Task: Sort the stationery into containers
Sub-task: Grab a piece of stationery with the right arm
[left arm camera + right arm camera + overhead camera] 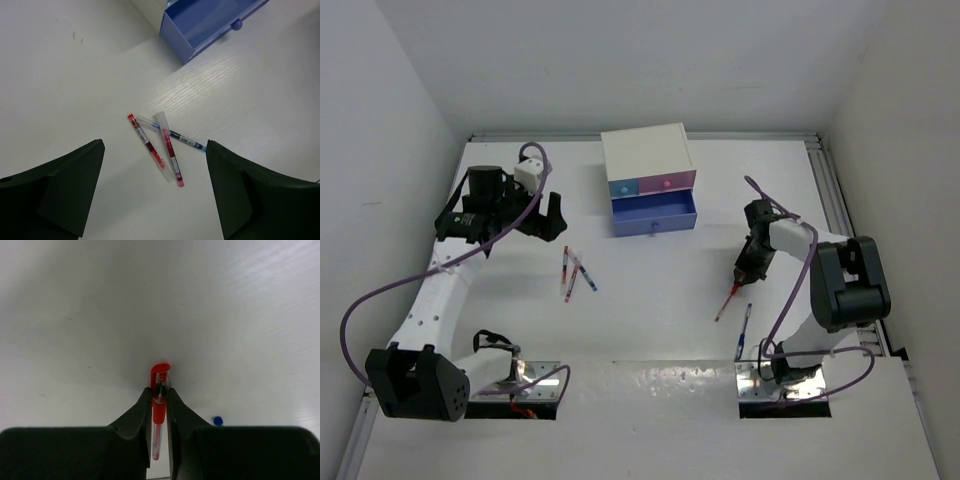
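Pickup step, seemingly — right gripper (159,396) pinched tight on red pen (160,372), well right of open blue drawer (655,214); left gripper (544,216) wide open, empty, above three pens (170,147) — next calls for carrying red pen over blue drawer.

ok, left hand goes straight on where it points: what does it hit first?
Likely the table by the open blue drawer, or the drawer itself, past the red pens, centred between the left hand's open fingers, blue pen alongside. Height above them unclear.
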Robot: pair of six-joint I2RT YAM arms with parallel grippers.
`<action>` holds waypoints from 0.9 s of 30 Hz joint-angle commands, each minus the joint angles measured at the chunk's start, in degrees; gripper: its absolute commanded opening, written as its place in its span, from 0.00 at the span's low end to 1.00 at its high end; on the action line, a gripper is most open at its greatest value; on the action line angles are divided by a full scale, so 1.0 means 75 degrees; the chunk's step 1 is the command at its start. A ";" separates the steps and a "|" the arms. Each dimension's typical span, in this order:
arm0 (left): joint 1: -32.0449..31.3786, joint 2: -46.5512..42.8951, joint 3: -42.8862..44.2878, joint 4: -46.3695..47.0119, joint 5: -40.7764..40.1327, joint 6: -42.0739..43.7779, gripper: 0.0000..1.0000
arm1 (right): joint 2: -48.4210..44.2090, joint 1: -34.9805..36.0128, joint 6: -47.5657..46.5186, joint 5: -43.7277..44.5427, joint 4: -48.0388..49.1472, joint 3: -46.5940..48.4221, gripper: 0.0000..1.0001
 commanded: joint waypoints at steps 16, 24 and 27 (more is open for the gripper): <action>0.0322 0.0331 0.0422 0.0378 0.1320 0.0410 0.89 | 0.0318 0.1731 -0.1804 -0.1787 0.0740 0.3736 0.00; 0.0826 0.0483 0.0762 0.0331 0.2318 0.0622 0.89 | -0.0700 0.3287 -0.8781 -0.0488 0.1848 0.4260 0.00; 0.0978 0.0589 0.0856 0.0390 0.2482 0.0517 0.89 | -0.0831 0.3722 -1.1548 -0.0311 0.3454 0.3265 0.00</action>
